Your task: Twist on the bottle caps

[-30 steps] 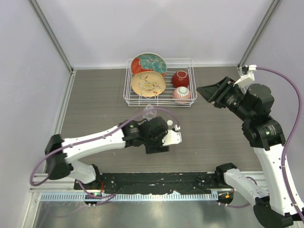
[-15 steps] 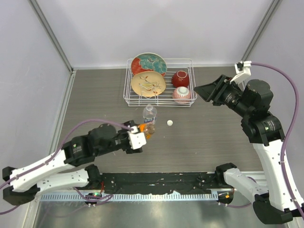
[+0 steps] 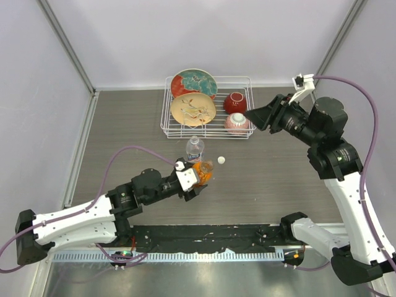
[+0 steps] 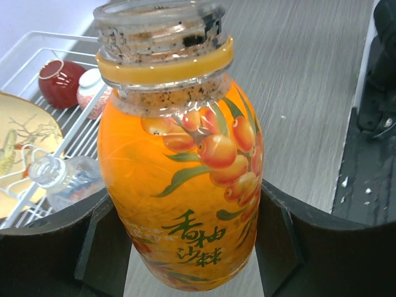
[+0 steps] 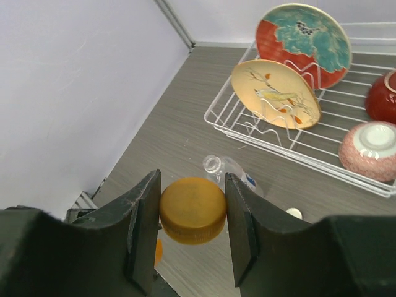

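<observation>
My left gripper [image 3: 197,180] is shut on the squat orange bottle [image 3: 202,171], which has no cap on its open neck [image 4: 162,37]; it fills the left wrist view [image 4: 185,185]. My right gripper [image 3: 255,117] is raised at the right and is shut on the orange cap [image 5: 193,210]. The clear water bottle [image 3: 195,147] stands uncapped in front of the rack and shows in both wrist views [image 4: 62,179] [image 5: 232,170]. The white cap [image 3: 221,159] lies on the table right of it, seen also in the right wrist view [image 5: 294,213].
A white wire rack [image 3: 247,83] at the back holds two plates [image 3: 193,83] [image 3: 193,109], a red bowl [image 3: 235,101] and a pink bowl [image 3: 236,122]. Walls close the table on the left, back and right.
My left arm has risen and turned with the orange bottle in its gripper. My right gripper has shifted left with the orange cap.
</observation>
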Robot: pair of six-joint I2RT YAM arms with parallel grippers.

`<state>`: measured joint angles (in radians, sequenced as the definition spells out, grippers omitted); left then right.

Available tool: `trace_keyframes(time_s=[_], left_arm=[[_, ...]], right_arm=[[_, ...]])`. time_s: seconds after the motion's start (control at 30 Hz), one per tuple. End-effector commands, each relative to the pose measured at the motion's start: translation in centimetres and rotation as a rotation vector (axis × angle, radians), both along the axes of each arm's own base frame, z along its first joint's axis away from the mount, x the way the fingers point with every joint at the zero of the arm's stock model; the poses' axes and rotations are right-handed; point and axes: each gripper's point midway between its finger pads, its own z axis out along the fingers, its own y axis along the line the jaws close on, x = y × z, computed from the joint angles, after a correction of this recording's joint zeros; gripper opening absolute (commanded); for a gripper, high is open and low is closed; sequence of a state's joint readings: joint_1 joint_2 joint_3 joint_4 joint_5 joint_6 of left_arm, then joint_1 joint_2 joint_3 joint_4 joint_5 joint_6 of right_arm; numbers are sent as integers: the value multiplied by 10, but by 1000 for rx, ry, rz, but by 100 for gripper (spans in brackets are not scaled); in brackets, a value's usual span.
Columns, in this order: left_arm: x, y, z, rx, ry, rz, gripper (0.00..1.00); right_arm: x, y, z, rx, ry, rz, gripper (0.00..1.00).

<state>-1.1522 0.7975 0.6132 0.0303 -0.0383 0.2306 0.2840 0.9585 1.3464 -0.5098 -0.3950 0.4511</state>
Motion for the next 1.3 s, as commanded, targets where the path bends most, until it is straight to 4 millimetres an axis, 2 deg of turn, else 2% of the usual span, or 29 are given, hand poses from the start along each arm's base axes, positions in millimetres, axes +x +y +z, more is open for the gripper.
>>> trace_keyframes(time_s=[0.0, 0.1, 0.2, 0.43, 0.57, 0.63, 0.83, 1.0, 1.13, 1.2, 1.27], left_arm=[[2, -14, 45, -226, 44, 16, 0], [-7, -18, 41, -254, 106, -18, 0], [-7, -18, 34, -265, 131, -15, 0], [-14, -19, 25, -290, 200, -56, 0], [-17, -15, 22, -295, 212, -72, 0], [-16, -12, 25, -312, 218, -71, 0], [-22, -7, 28, -340, 242, -95, 0], [-28, -5, 36, -367, 258, -120, 0], [-29, -1, 43, -383, 284, -111, 0], [-31, 1, 50, -402, 287, -119, 0], [-32, 2, 57, -422, 286, -123, 0]], right_arm=[[-3, 23, 19, -35, -148, 61, 17], [-10, 47, 17, -88, -179, 97, 17], [-17, 60, 18, -126, -203, 120, 15], [-41, 74, 23, -113, -255, 199, 15], [-49, 91, 10, -155, -248, 245, 14], [-49, 99, 5, -190, -254, 253, 14], [-72, 132, 7, -200, -299, 333, 16], [-77, 145, 11, -190, -314, 334, 16], [-88, 156, 23, -131, -323, 369, 16], [-94, 160, 31, -88, -328, 379, 16], [-98, 163, 31, -67, -328, 387, 16]])
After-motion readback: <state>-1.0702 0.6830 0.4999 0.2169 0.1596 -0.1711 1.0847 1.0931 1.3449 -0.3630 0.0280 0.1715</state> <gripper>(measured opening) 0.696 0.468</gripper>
